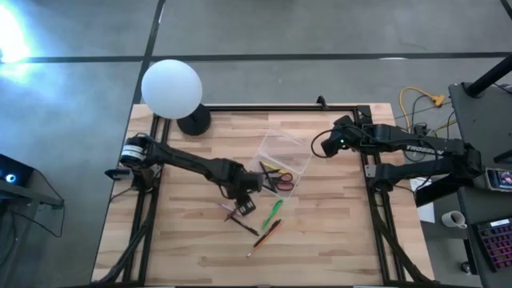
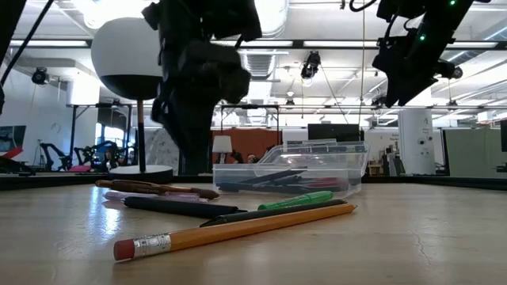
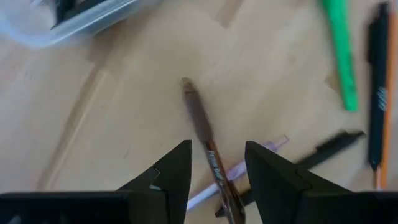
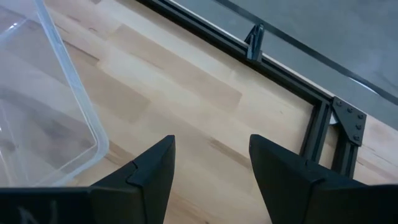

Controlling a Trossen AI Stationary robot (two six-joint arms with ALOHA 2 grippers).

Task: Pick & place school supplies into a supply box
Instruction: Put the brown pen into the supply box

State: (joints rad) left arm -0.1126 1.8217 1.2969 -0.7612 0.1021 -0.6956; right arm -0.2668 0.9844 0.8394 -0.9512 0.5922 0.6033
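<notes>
The clear supply box (image 1: pixel 282 160) lies open at mid-table and holds red-handled scissors (image 1: pixel 282 179) and dark pens. On the table just near of it lie a green marker (image 1: pixel 274 212), an orange pencil (image 1: pixel 265 237) and dark pens (image 1: pixel 238 218). My left gripper (image 3: pixel 217 168) hovers open over these. One finger is on each side of a brown pencil (image 3: pixel 200 121) that lies across two pens, and neither touches it. My right gripper (image 4: pixel 211 168) is open and raised beside the box's right end (image 4: pixel 56 112).
A white globe lamp (image 1: pixel 171 88) stands on its dark base at the far left of the table. A black frame rail (image 4: pixel 273 68) runs along the far and right edges. A pale pen (image 3: pixel 249 163) and a black pen (image 3: pixel 323 154) cross under the brown pencil.
</notes>
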